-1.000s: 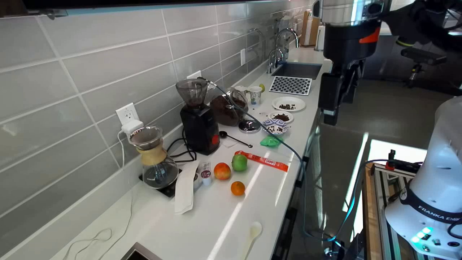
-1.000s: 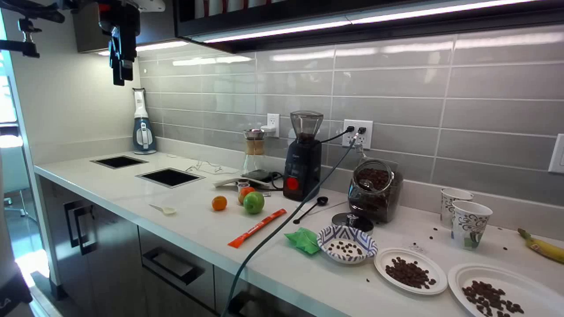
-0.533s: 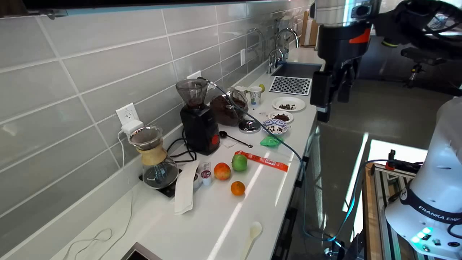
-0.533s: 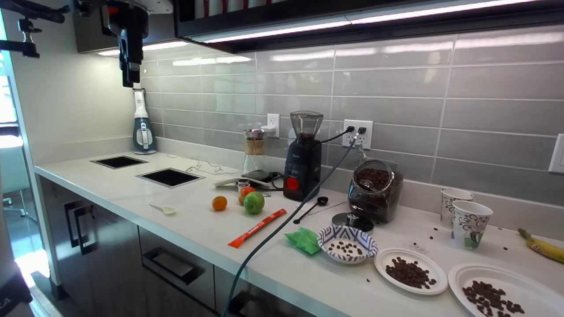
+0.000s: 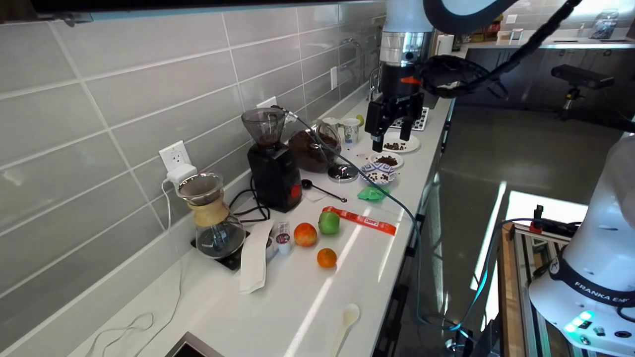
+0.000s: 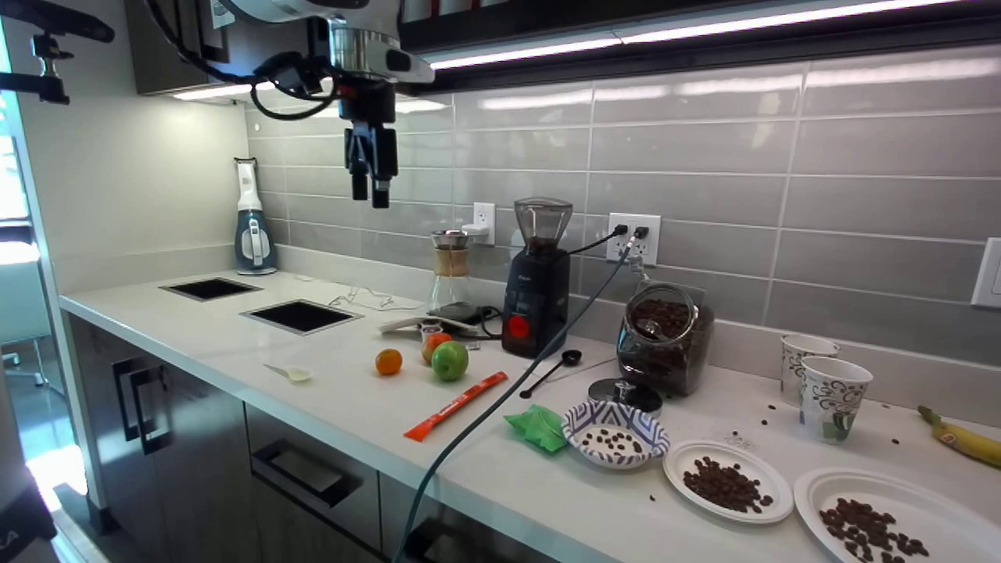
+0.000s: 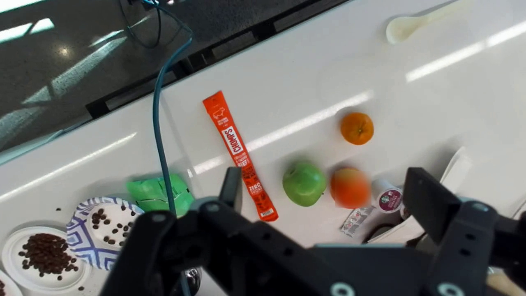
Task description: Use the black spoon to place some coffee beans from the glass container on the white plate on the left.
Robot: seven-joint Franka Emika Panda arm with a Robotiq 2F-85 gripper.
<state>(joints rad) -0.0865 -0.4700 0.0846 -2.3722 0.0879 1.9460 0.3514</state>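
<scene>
A: What's holding what on the counter (image 6: 336, 340)?

B: The glass container (image 6: 679, 363) is full of coffee beans (image 6: 661, 314), dark through its side and its slanted mouth; a round lid (image 6: 626, 396) rests just beside it.

A: And the dishes?

B: The patterned bowl (image 6: 653, 426) has a sparse scatter of beans; the smaller white plate (image 6: 676, 461) has a thick heap at its middle; the larger white plate (image 6: 938, 500), partly cut off in that exterior view, bears a looser pile; the hopper (image 6: 543, 219) on the grinder (image 6: 536, 305) is dark at the bottom; what the paper cups (image 6: 835, 399) hold, I can't tell.

A: Where's the black spoon (image 6: 552, 371)?

B: Lying on the counter, scoop end just beside the grinder, handle end near the red packet (image 6: 457, 407); the handle points out to the counter's front edge; so its long axis runs across the counter, roughly from the tiled wall (image 6: 688, 195) outward, in both exterior views.

A: The gripper (image 5: 392, 138)?

B: Up in the air above the counter; its fingers (image 7: 429, 201) are spread wide in the wrist view; the green apple (image 7: 304, 183), down on the counter, shows between them.
</scene>
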